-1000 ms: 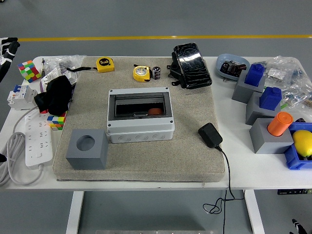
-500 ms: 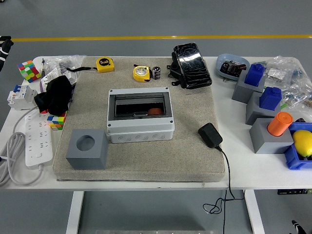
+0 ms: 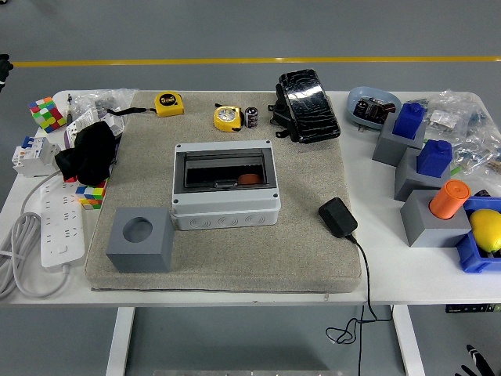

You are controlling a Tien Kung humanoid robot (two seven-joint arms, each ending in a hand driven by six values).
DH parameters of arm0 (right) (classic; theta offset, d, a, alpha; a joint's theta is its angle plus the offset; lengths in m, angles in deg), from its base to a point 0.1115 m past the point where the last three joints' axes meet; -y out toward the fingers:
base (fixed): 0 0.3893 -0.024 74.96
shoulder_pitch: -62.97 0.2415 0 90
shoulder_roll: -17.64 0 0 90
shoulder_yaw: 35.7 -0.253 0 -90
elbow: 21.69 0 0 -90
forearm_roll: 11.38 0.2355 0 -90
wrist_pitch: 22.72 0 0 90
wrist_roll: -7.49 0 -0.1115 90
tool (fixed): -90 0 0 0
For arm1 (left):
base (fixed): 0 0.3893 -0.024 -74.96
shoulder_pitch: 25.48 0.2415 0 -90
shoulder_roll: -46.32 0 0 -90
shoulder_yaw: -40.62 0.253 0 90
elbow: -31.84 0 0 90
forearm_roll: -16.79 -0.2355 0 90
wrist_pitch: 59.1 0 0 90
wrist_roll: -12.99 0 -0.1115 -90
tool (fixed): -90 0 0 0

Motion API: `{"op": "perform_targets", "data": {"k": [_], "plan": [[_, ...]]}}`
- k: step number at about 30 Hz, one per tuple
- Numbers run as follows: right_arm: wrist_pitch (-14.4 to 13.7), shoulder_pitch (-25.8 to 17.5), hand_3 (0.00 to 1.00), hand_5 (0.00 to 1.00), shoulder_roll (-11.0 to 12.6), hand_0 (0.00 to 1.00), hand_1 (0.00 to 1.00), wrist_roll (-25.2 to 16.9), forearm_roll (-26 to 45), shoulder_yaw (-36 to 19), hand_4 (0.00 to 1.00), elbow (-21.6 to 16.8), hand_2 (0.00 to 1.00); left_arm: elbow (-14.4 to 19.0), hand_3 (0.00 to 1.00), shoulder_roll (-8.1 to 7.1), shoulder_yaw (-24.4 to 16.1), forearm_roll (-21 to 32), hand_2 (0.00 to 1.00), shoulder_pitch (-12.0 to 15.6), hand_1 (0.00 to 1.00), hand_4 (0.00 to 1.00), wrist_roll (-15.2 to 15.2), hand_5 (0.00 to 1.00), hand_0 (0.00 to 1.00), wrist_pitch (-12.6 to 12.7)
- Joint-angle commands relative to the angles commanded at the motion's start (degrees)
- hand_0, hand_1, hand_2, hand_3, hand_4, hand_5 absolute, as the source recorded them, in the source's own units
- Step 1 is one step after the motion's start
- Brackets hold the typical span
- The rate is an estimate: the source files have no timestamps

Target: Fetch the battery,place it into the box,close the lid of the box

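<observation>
The box (image 3: pixel 225 186) sits in the middle of the mat (image 3: pixel 301 251) on the table (image 3: pixel 391 266), its dark lid shut. Something small and orange shows through the lid. The battery (image 3: pixel 251 117) stands at the far edge of the mat, just beside a yellow tape (image 3: pixel 227 117). Nothing on the table has moved. A bit of the left hand (image 3: pixel 4 66) shows at the left edge, less than a moment ago; I cannot tell if it is open. A bit of the right hand shows at the bottom right corner.
</observation>
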Motion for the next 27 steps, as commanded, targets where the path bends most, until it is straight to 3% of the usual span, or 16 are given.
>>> {"op": "perform_targets", "data": {"k": [2, 8, 18, 27], "plan": [[-0.1, -0.3, 0.562, 0.548, 0.2, 0.638, 0.656, 0.1, 0.1, 0.5, 0.965, -0.1, 0.644, 0.3, 0.717, -0.50, 0.2, 0.1, 0.705, 0.3, 0.728, 0.998, 0.0, 0.985, 0.649, -0.1], [-0.7, -1.0, 0.561, 0.550, 0.6, 0.638, 0.655, 0.5, -1.6, -1.4, 0.965, 0.2, 0.647, 0.5, 0.714, 0.85, -0.5, -0.1, 0.705, 1.4, 0.728, 0.998, 0.1, 0.987, 0.647, -0.3], [-1.1, -1.6, 0.562, 0.550, 0.4, 0.639, 0.655, 0.3, -2.2, -2.3, 0.965, 0.1, 0.646, 1.2, 0.715, 0.88, -1.1, 0.0, 0.704, 2.3, 0.728, 0.998, 0.1, 0.992, 0.646, -0.6], [-0.4, -3.3, 0.545, 0.551, -0.4, 0.640, 0.654, 0.4, -2.0, -2.8, 0.965, 0.0, 0.648, 1.4, 0.715, 0.81, 1.6, 0.0, 0.702, 3.0, 0.727, 0.998, 0.9, 0.995, 0.642, -0.5]]}}
